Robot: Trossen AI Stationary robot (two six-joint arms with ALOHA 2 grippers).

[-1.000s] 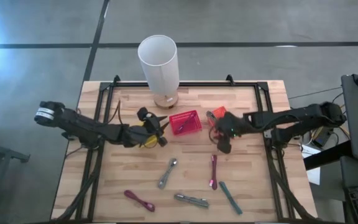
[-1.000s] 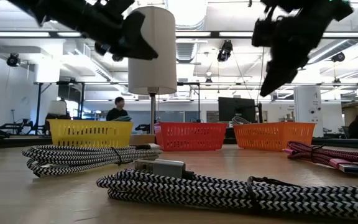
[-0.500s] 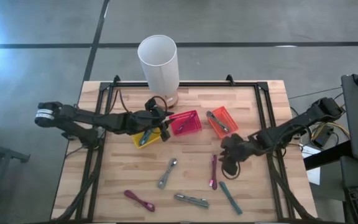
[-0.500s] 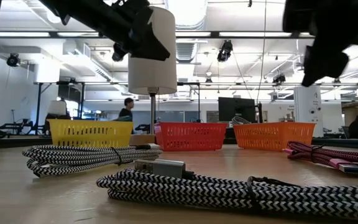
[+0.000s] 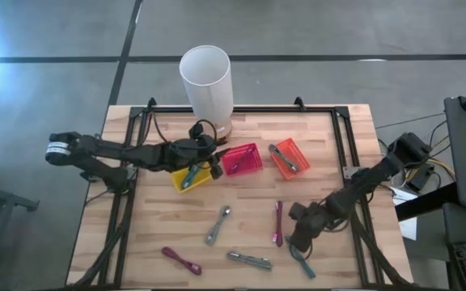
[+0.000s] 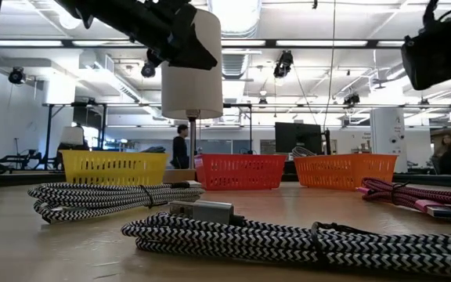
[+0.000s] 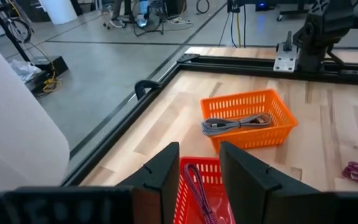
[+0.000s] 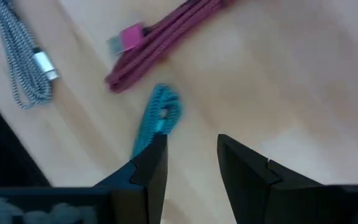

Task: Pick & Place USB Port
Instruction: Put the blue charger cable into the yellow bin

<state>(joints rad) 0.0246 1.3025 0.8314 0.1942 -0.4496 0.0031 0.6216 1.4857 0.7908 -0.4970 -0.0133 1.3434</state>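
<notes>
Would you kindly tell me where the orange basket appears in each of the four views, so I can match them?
High view: orange basket right of centre, holding a grey cable, beside the red basket.
Low view: at, right of the red basket.
Left wrist view: at, beyond the left hand.
Right wrist view: not in it.
Shared landmark: the red basket next to it.

Braided cables (image 6: 233, 231) — pale wood table (image 5: 249, 194)

Three baskets (image 5: 240, 158) in row; cables (image 5: 249, 260) scattered before them.
</notes>
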